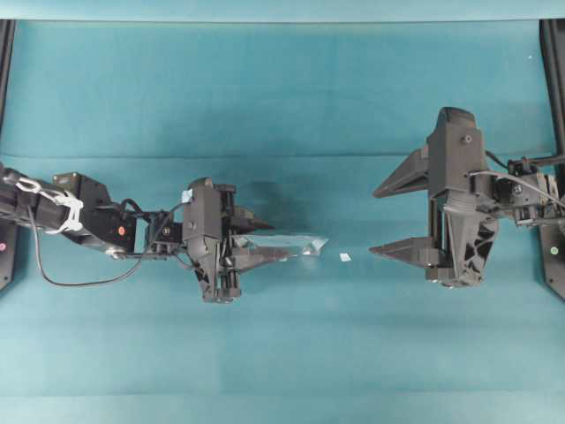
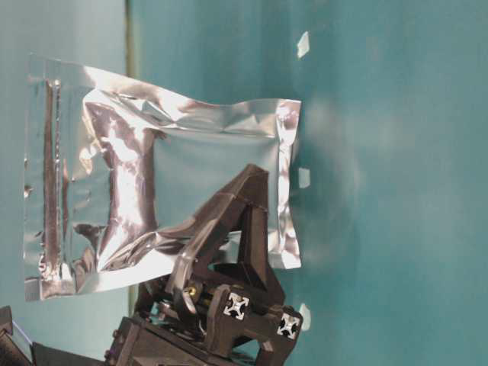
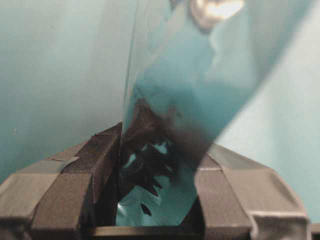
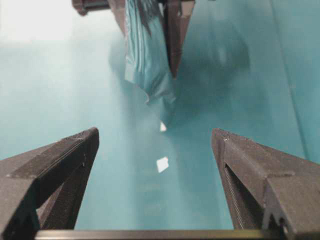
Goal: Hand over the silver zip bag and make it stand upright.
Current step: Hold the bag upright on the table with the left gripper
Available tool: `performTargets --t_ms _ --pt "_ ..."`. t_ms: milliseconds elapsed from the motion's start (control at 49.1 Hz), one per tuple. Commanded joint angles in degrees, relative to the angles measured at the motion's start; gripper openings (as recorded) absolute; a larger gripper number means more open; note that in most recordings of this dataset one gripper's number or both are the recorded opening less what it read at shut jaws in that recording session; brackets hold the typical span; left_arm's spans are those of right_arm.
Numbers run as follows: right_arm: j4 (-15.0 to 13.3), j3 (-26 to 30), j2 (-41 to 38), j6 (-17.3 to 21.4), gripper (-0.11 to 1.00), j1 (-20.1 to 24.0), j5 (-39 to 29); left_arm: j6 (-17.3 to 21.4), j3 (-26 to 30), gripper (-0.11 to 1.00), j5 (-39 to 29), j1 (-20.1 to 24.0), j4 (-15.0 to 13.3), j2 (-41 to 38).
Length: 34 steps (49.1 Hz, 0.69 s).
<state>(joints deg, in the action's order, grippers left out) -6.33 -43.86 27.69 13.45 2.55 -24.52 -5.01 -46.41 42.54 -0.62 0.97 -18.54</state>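
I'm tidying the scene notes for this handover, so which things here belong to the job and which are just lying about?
Belongs to the job:
- silver bag, clamped edge-on in the left pincer
- right pincer, wide open, facing the bag, apart from it

Just lying about:
- small white scrap on the cloth between the pincers
- teal cloth covering the table

Two matte black robot arms w/ angular plastic housings. Left arm (image 1: 88,216): thin black cable looping beneath it, white zip ties nr its base end, small red dot beside them. Left gripper (image 1: 265,237): wedge fingers. Right gripper (image 1: 388,221): ribbed inner finger (image 4: 240,200) faces, grey cable across housing, screw on top.
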Motion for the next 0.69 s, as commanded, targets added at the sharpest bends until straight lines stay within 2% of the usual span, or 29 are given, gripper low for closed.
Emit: performTargets --t_ms 0,672 --pt "0.1 0.3 0.6 0.4 0.97 0.1 0.4 -0.1 0.2 0.32 -0.4 -0.5 0.2 0.0" --pt "0.1 -0.7 0.6 0.5 0.97 0.1 1.9 -0.1 0.1 0.32 -0.4 -0.4 0.2 0.0"
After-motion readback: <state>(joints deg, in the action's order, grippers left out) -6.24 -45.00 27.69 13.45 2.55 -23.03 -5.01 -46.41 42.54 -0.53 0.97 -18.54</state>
